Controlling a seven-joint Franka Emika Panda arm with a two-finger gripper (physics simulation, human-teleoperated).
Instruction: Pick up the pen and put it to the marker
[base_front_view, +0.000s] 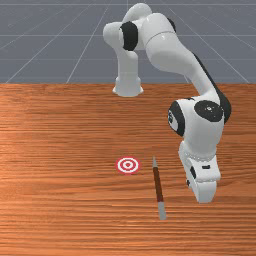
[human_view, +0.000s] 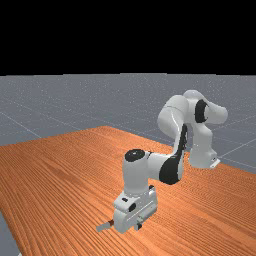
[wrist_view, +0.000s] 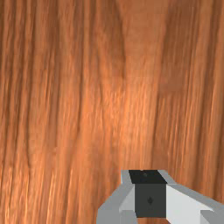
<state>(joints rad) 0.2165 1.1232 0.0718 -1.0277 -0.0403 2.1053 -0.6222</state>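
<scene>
Bent white arm (human_view: 136, 175) over wooden table (human_view: 65, 175); pen (human_view: 104, 226) partly hidden behind arm.

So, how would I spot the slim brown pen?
In the front view, find the orange wooden table, then the white robot arm. Between its lower end and the round red and white target lies the pen: long, pointed, not ringed.

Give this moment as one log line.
pen: on table, unheld | marker: front view's left of pen | arm: front view's right
</scene>
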